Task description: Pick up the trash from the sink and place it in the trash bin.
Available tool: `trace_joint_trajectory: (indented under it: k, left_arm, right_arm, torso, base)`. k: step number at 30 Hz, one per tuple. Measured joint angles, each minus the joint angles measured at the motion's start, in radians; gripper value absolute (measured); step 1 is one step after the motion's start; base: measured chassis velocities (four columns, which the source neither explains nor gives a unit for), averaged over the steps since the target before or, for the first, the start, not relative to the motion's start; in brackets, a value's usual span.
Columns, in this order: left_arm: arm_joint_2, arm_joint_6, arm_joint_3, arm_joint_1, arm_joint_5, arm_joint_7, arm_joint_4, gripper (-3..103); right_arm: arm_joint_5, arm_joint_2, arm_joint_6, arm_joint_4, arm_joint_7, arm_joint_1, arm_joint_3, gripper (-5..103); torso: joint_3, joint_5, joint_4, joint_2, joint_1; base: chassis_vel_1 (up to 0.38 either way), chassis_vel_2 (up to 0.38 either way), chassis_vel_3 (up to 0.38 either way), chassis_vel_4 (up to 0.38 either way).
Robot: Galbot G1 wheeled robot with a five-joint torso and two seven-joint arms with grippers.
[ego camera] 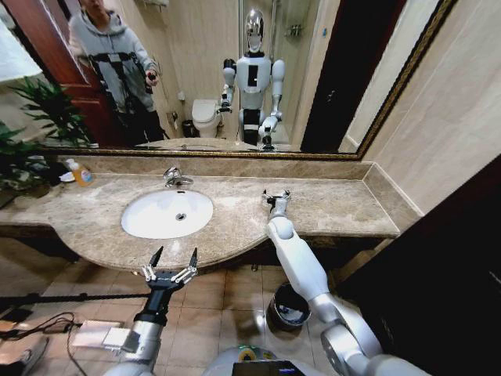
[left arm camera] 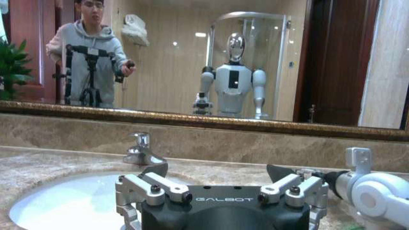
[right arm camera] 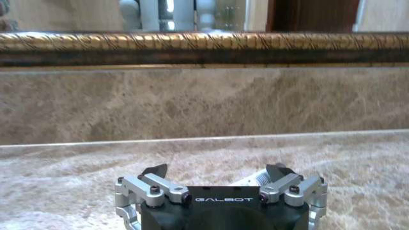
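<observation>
Your left claw [ego camera: 172, 262] is hanging spread wide just in front of the table [ego camera: 329, 205] edge, short of the sink [ego camera: 167, 213], gripping nothing. The right claw [ego camera: 276, 197] is out over the table to the right of the sink, low to the marble. In the right wrist view there's something pale and ribbed sitting between its fingers [right arm camera: 276, 171]. Could be one of the trash tubes [right arm camera: 250, 180], but honestly it's too hidden to call, and the claw is wide open, holding nothing.

The basin looks bare white around the drain [ego camera: 181, 216] from the head view. The trash bin [ego camera: 288, 306] is on the floor below the table edge, tucked right beside your right arm.

If that is a tube, pinch it at mid-length, lift straight up off the marble, then swing back and down. The bin mouth is narrow, so get centred over the rim before letting go.
</observation>
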Motion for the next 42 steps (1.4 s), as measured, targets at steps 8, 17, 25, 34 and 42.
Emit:
trace_joint_trajectory:
  k: [8, 17, 25, 34, 42]
  left_arm:
    - [0.000, 0.000, 0.000, 0.000, 0.000, 0.000, 0.000, 100]
    - [0.000, 0.000, 0.000, 0.000, 0.000, 0.000, 0.000, 100]
    - [0.000, 0.000, 0.000, 0.000, 0.000, 0.000, 0.000, 100]
    - [0.000, 0.000, 0.000, 0.000, 0.000, 0.000, 0.000, 100]
    - [0.000, 0.000, 0.000, 0.000, 0.000, 0.000, 0.000, 100]
  right_arm:
    - [0.022, -0.027, 0.007, -0.024, 0.003, -0.006, 0.032, 100]
    - [0.030, -0.053, 0.004, -0.020, -0.012, -0.018, 0.066, 100]
    - [0.044, -0.054, 0.015, -0.012, -0.048, -0.023, 0.068, 82]
    - [0.050, -0.054, 0.022, -0.015, -0.078, -0.023, 0.074, 50]
    - [0.052, -0.060, 0.022, -0.003, -0.085, -0.030, 0.076, 18]
  torso:
    - [0.000, 0.0001, -0.0001, 0.000, 0.000]
    - [0.000, 0.0002, -0.0001, 0.000, 0.000]
    - [0.000, 0.0002, 0.0000, 0.000, 0.000]
    - [0.000, 0.0002, 0.0000, 0.000, 0.000]
    - [0.000, 0.0001, 0.0000, 0.000, 0.000]
  base:
    - [0.000, 0.000, 0.000, 0.000]
    - [0.000, 0.000, 0.000, 0.000]
    - [0.000, 0.000, 0.000, 0.000]
    - [0.000, 0.000, 0.000, 0.000]
    - [0.000, 0.000, 0.000, 0.000]
